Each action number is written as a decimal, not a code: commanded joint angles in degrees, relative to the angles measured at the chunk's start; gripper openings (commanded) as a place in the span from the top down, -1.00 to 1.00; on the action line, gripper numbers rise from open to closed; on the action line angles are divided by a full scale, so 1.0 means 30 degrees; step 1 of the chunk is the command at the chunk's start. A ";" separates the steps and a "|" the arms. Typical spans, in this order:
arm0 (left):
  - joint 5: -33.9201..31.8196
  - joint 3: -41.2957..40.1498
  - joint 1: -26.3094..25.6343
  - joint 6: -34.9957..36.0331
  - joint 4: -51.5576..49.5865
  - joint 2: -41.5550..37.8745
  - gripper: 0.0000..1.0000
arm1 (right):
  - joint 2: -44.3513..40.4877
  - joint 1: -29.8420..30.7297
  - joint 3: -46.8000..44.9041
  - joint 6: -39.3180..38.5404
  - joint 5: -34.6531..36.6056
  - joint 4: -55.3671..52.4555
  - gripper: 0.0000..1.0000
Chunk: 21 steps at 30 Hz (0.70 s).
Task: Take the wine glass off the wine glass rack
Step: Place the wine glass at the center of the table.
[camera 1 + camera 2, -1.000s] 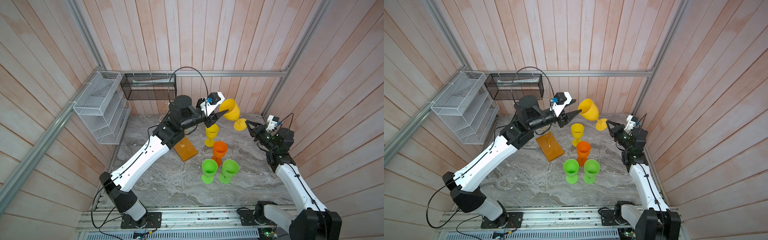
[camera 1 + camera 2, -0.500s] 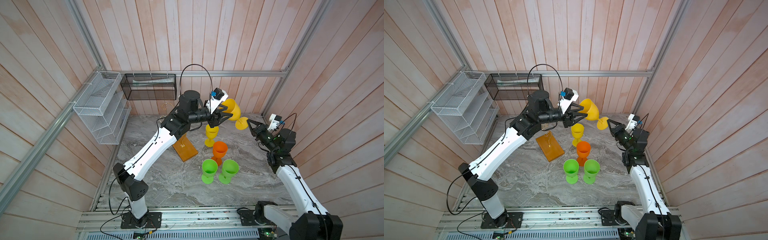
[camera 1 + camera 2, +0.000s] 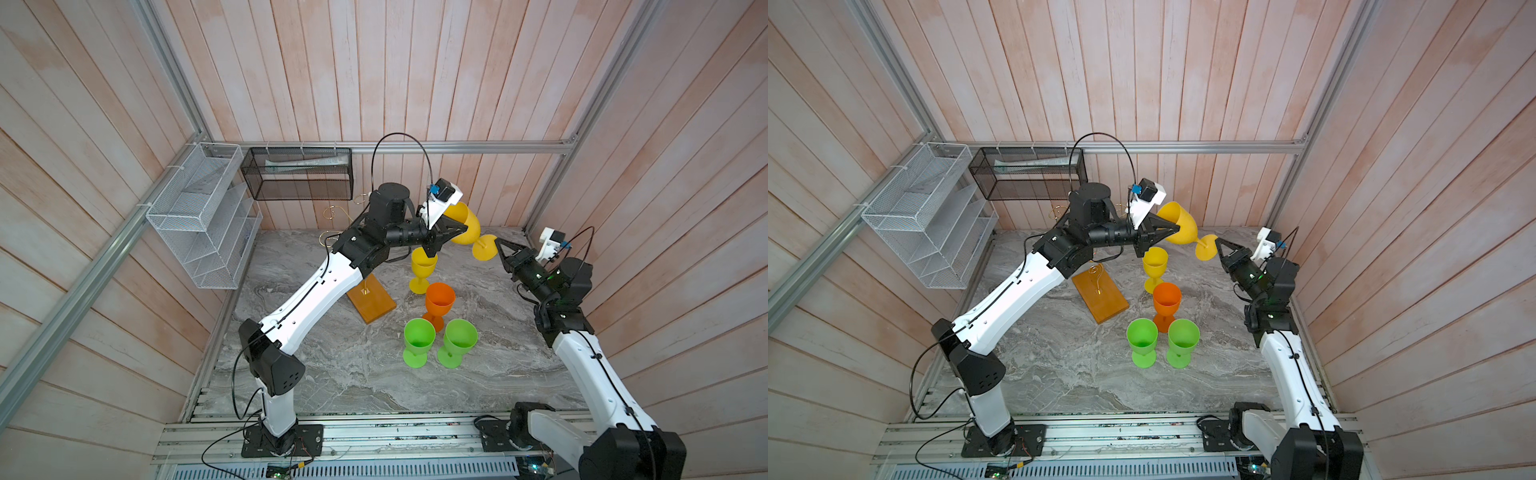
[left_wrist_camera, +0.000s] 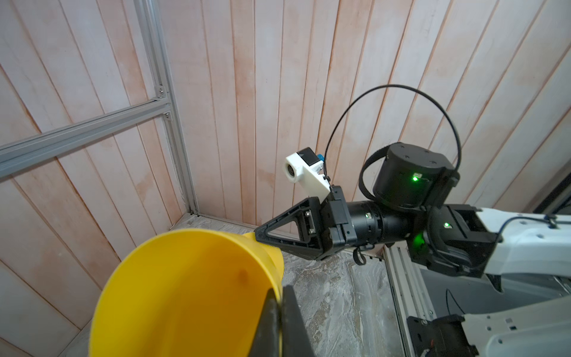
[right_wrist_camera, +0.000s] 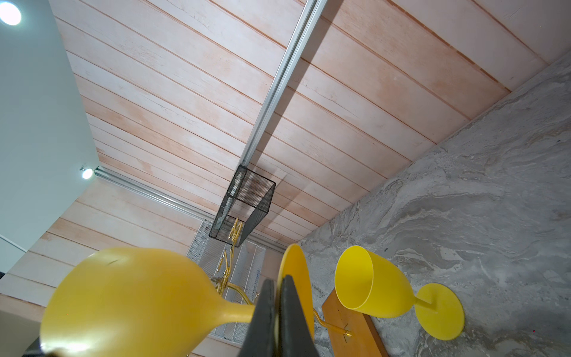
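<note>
1. As I checked the feeds, the wine glass [image 3: 464,224] hung tilted in the air between both arms. It was clear of the wine glass rack [image 3: 373,306] and above the marble table [image 3: 332,374].
2. The left gripper [image 4: 279,304] was clamped on the bowl's rim, one finger inside and one outside. The right gripper [image 5: 278,296] was pinched on the edge of the foot disc.
3. Handling, my judgement: it looked like matte amber-yellow plastic, so light, stiff and not brittle. The surface was smooth, so a thin edge pinch might pivot or slip. The stem seemed the surer hold.
4. Shape: rounded bowl, thin stem, flat round foot.
5. Rack: thin gold wire scrolls on a rectangular amber wooden base, partly hidden behind the left arm.
6. Upright on the table nearby: a yellow glass [image 3: 423,268], an orange glass [image 3: 439,301] and two green glasses [image 3: 419,340].
</note>
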 commanded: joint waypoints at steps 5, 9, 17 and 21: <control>-0.0480 0.0765 -0.0283 0.0341 0.0040 -0.0031 1.00 | -0.0014 0.0227 0.0310 -0.0397 0.0024 0.0390 1.00; -0.1028 0.0944 -0.0554 0.0583 -0.0451 -0.0465 1.00 | -0.0007 0.0202 0.0537 -0.0837 0.0127 0.0085 0.72; -0.2746 0.0123 -0.1047 0.0852 -0.1718 -0.2601 1.00 | 0.0074 0.0191 0.0387 -0.2575 0.1550 -0.0891 0.02; -0.3912 -0.2255 -0.1065 0.0750 -0.1588 -0.5006 1.00 | 0.0185 0.0154 0.0272 -0.3215 0.2089 -0.1204 -0.09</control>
